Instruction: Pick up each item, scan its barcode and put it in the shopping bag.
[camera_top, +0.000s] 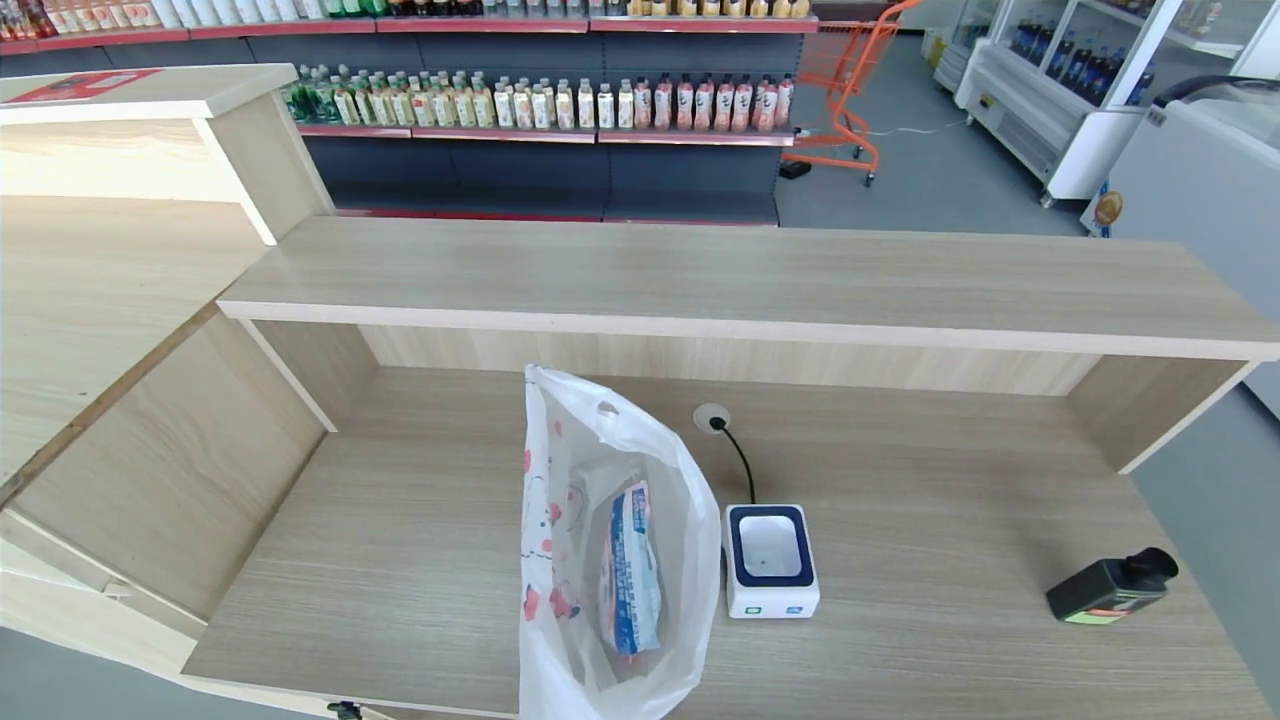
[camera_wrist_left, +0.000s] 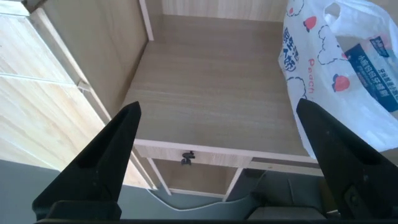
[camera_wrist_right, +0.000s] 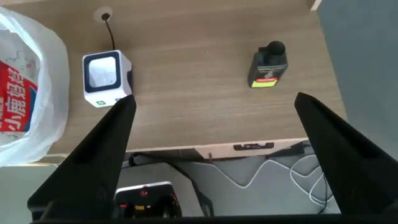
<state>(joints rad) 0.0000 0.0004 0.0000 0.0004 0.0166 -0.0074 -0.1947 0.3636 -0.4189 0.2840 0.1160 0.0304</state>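
a shop checkout counter (camera_top: 400, 560) of pale wood, seen from above. a white plastic bag (camera_top: 590, 450) with red and blue print stands open near the front edge, a blue-and-white packet (camera_top: 630, 570) upright inside it. just beside the bag, on its right, sits the scanner (camera_top: 768, 560) – a white box with a dark blue frame round its upward-facing window. its black cable (camera_top: 740, 462) runs back to a round hole (camera_top: 711, 417) in the counter. well apart from the scanner, near the counter's right end, a black bottle (camera_top: 1110, 588) stands upright, its cap on top, a green and red label showing.

the left gripper (camera_wrist_left: 214, 165) hangs over the counter's front edge to the left of the bag, fingers (camera_wrist_left: 93, 168) spread wide with nothing between them. the right gripper (camera_wrist_right: 214, 162) hangs over the front edge between scanner and bottle – its fingers (camera_wrist_right: 336, 158) also wide apart and empty, touching neither. behind the counter, shelves (camera_top: 540, 110) carry rows of drink bottles.
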